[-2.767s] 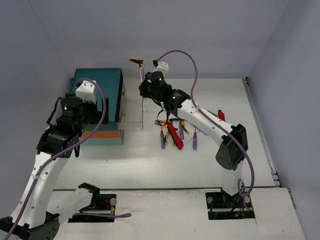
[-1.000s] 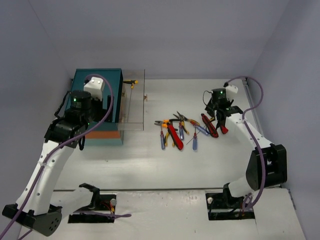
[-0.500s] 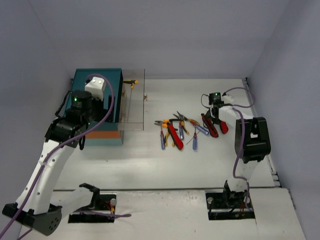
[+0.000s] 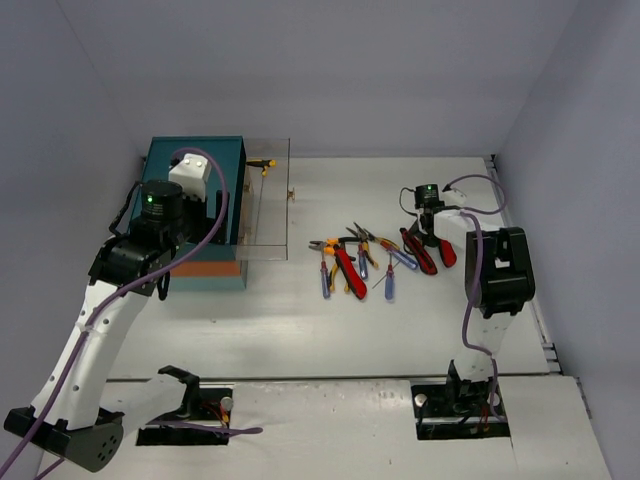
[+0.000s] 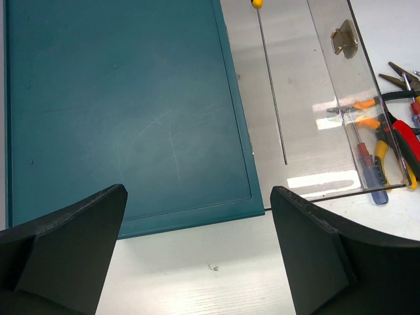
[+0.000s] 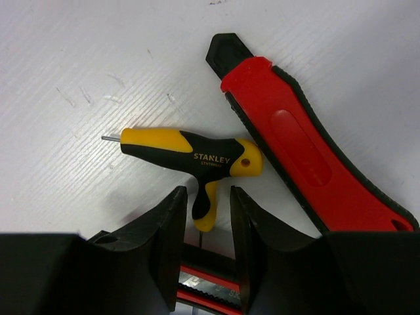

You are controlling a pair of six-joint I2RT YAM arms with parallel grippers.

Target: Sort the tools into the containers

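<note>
Just changed: A few seconds back, your right claw (image 6: 207,216) held a yellow T-handled tool above the open drawer (image 4: 268,215). That tool (image 4: 262,163) now lies inside the drawer at its far end. The arm has swung across toward the right edge of the worktop (image 4: 330,330), on the far side.
What that means: One tool looks sorted, and you are lining up the next pick. Most of the tools are still to be moved.
Right claw: It is down over a yellow-and-black T-handle key (image 6: 190,157), jaws slightly parted and straddling the key's short leg. A sliver of worktop shows on each side, so it is not pinching yet.
Beside the key: A red-and-black handle (image 6: 295,138) lies just next to it. You cannot tell whether the two touch.
Left claw (image 5: 197,256): It is spread wide and empty, above the near edge of the teal chest (image 5: 118,98).
Chest: It sits at the far left corner of the worktop. The clear drawer is pulled out toward the middle, with the brass knob (image 5: 344,38) on its front.
Remaining tools: A cluster of pliers and screwdrivers (image 4: 350,262) lies mid-worktop, between the drawer and the right claw.
Writing: "STANLEY" in white capitals on the black part of the key's handle. Nothing else is legible.
</note>
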